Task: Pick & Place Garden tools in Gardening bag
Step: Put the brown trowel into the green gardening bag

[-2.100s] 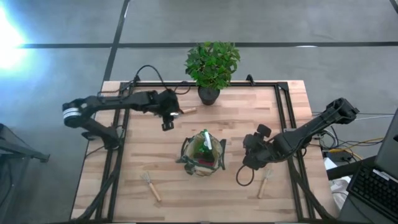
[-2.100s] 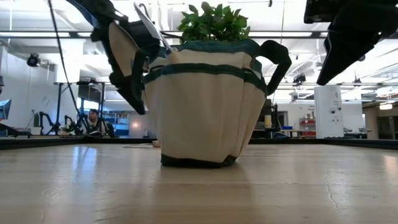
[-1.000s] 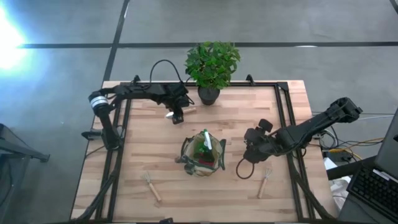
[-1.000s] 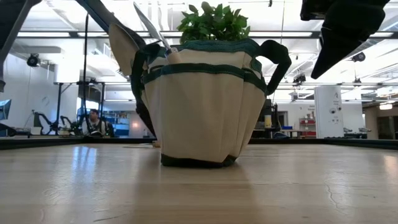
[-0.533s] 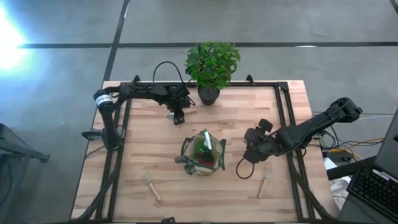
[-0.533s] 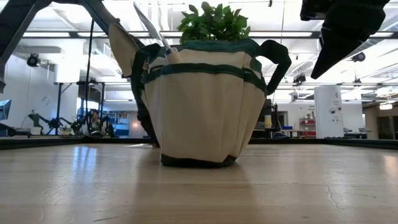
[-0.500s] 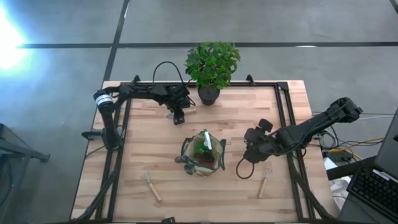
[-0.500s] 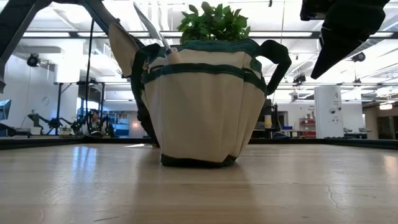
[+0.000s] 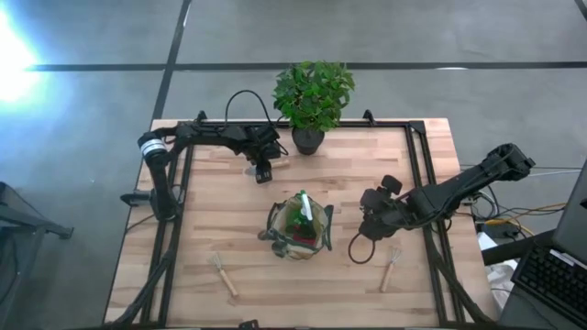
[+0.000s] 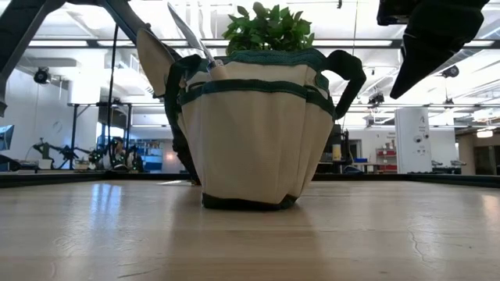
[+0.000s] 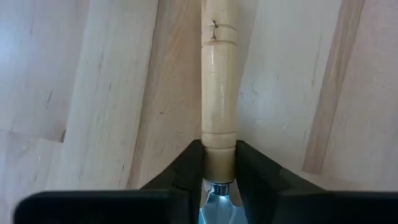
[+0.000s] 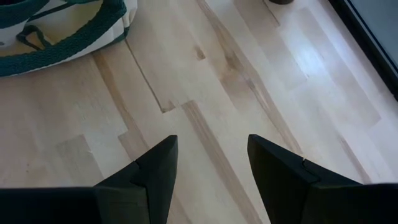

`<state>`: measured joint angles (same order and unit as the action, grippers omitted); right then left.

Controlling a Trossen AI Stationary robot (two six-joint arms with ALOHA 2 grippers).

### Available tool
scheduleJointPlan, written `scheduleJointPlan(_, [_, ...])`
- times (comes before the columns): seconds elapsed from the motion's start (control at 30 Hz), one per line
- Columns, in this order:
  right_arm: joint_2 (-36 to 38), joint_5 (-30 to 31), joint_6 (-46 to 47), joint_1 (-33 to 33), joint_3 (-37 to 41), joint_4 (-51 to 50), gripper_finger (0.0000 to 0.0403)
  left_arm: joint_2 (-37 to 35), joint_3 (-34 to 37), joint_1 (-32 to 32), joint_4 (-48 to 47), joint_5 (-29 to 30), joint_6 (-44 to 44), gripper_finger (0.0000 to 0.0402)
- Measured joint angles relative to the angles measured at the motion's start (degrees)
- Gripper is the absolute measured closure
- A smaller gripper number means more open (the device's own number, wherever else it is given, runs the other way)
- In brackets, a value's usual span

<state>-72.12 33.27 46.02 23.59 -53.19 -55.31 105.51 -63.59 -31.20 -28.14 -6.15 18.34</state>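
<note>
A garden tool with a light wooden handle (image 9: 278, 162) lies flat on the table next to the plant pot. My left gripper (image 9: 261, 170) is down over it, shut on the handle. The gardening bag (image 9: 299, 229) stands upright in the table's middle, with a silver blade (image 10: 187, 33) and green tools sticking out of its mouth. My right gripper (image 9: 371, 231) hangs open above bare table to the bag's right, holding nothing. Two more wooden-handled tools lie near the front edge, one at the left (image 9: 223, 273) and one at the right (image 9: 390, 269). My left gripper pinches the tool's wooden handle at the end next to the metal neck (image 11: 219, 152), one finger (image 11: 186, 171) on each side. The fingers come steeply from above and lie across the handle. The tool lies flat on the table.
A leafy potted plant (image 9: 313, 96) stands at the far edge, close to my left gripper. A dark frame (image 9: 417, 165) runs along the table's sides. The wood between the bag and the front edge (image 10: 250, 242) is bare.
My left arm has sunk a little over the tool by the plant pot. The tool, the bag and my right arm have kept still.
</note>
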Motion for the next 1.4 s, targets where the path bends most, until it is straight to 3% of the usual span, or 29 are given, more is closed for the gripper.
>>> scheduleJointPlan(0.5, [0.00,1.21,-0.18,0.00,0.00,0.09,0.0216,-2.45,0.47,0.06,-1.56,-0.42,-2.50,0.0334])
scheduleJointPlan(1.03, [0.00,1.17,0.06,0.00,0.00,0.09,0.0216,-18.56,1.76,0.04,-4.97,-0.60,-3.42,0.0334])
scheduleJointPlan(1.4, [0.00,1.22,0.06,0.00,0.00,0.22,0.0216,-32.52,9.77,0.07,2.70,-10.57,-7.86,0.0334])
